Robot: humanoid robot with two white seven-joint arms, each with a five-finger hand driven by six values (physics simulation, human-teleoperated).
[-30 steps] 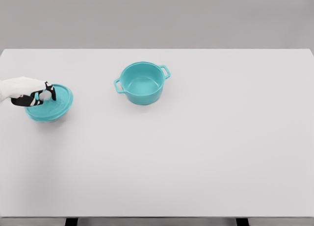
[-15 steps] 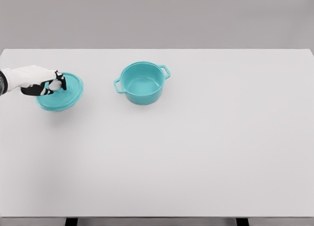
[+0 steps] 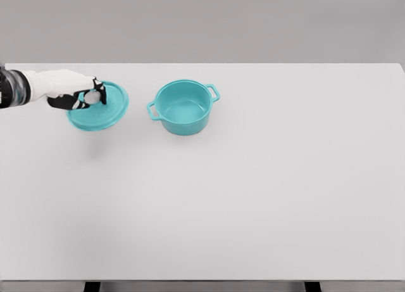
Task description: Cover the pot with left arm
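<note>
Your left hand (image 3: 79,95) has carried the teal lid (image 3: 99,106) up and rightward from the frame's left edge, nearer the open pot (image 3: 183,106).

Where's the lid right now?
In the head view the lid is at the far left of the table, held by the left hand just left of the open pot, not yet over it.

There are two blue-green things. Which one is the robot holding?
The flat round lid, on the left. The left hand grips its knob. The pot, deeper with two side handles, stands open on the table, untouched.
</note>
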